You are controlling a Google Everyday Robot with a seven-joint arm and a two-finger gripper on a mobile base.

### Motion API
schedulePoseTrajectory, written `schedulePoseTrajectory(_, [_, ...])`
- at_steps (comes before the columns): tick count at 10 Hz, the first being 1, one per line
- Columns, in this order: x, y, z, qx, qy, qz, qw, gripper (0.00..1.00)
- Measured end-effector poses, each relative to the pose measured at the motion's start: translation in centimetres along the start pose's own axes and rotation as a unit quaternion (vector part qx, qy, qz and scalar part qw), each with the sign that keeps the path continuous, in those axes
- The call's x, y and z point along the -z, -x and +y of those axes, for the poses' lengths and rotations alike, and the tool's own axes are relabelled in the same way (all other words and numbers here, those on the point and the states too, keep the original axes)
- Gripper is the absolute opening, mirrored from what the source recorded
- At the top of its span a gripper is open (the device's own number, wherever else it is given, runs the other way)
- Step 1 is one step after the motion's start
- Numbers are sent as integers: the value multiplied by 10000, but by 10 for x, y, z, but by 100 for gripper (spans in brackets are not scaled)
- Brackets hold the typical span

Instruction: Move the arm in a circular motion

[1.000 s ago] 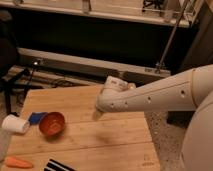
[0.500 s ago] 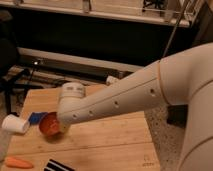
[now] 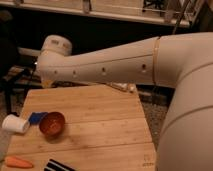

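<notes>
Dim room (image 3: 107, 31), end effector (image 3: 47, 83) shadowed beneath arm (image 3: 110, 67)

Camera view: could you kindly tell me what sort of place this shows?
Probably a robotics lab: a wooden table holds a bowl, cup and carrot; the arm reaches above it, its gripper at upper left.

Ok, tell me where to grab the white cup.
Probably grip the white cup across its side wall from above: it lies on its side at the table's left edge. The gripper hangs under the arm's end, near the table's far left corner.
</notes>
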Motion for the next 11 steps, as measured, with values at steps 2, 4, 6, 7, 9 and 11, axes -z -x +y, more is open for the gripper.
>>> schedulePoseTrajectory(2, [-3, -91, -87, -451, -651, 342, 9963, 80])
schedulePoseTrajectory(4, [0, -172, -116, -983, -946, 672, 9884, 80])
schedulePoseTrajectory(6, [4, -274, -96, -1885, -990, 1143, 9704, 80])
schedulePoseTrajectory(7, [5, -304, -72, -2225, -906, 1318, 9617, 80])
schedulePoseTrajectory(9, [4, -332, 12, -2768, -413, 1660, 9456, 80])
schedulePoseTrajectory(11, [0, -289, 90, -2597, 231, 1701, 9503, 80])
